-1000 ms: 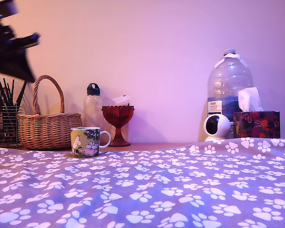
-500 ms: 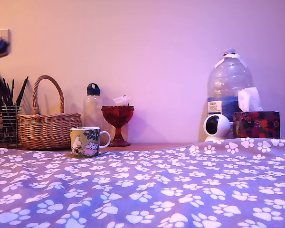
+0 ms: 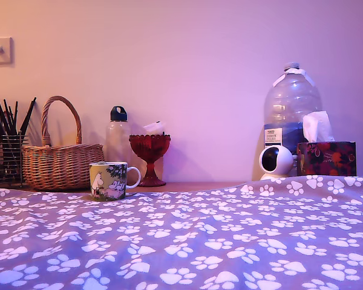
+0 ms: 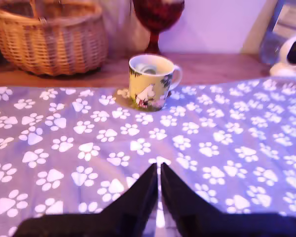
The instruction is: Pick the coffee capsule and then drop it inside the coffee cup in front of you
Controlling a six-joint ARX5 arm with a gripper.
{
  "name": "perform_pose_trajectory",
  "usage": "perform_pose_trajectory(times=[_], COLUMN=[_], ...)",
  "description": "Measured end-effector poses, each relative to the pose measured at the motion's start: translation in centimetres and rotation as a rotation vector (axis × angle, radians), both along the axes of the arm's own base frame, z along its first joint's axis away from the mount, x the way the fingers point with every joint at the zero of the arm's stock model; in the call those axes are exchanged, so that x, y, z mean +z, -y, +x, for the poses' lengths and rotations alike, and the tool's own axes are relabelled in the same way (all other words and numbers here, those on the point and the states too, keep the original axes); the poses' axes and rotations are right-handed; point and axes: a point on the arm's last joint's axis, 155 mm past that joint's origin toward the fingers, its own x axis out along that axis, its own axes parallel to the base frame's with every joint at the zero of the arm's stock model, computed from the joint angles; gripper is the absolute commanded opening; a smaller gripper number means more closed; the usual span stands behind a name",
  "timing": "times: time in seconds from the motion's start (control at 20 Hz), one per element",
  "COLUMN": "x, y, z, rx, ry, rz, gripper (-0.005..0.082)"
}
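Observation:
The coffee cup [image 3: 109, 180] stands at the far edge of the paw-print cloth, left of centre in the exterior view, its white handle pointing to that view's right. In the wrist view the coffee cup [image 4: 149, 83] stands upright ahead of my gripper [image 4: 158, 168]. A small round grey thing [image 4: 149, 68] lies inside it; it looks like the coffee capsule. My gripper's two dark fingers are shut with only a thin slit between them and nothing held. It hovers over the cloth, well short of the cup. The arm does not show in the exterior view.
Behind the cup are a wicker basket [image 3: 60, 164], a red goblet [image 3: 150, 154] and a clear bottle [image 3: 118, 136]. A wire holder of dark sticks [image 3: 5, 151] stands at the exterior view's left. A big water jug [image 3: 292, 109], white camera [image 3: 276, 161] and tissue box [image 3: 327, 157] are at its right.
The dark arm at the exterior view's upper left has drawn off to the left and out of that view. The cup has not moved.

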Motion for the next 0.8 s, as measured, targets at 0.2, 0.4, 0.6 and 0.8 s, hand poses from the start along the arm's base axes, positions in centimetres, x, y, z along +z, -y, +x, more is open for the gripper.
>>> perform_pose_trajectory(times=[0.2, 0.4, 0.6, 0.8], x=[0.3, 1.7, 2.4, 3.2], y=[0.0, -0.1, -0.1, -0.9], z=[-1.6, -2.8, -4.0, -5.0], rx=[0.007, 0.008, 0.009, 0.050], ry=[0.063, 0.121, 0.147, 0.186], rz=[-0.040, -0.059, -0.060, -0.056], gripper=[0.0004, 0.0004, 0.0004, 0.0004])
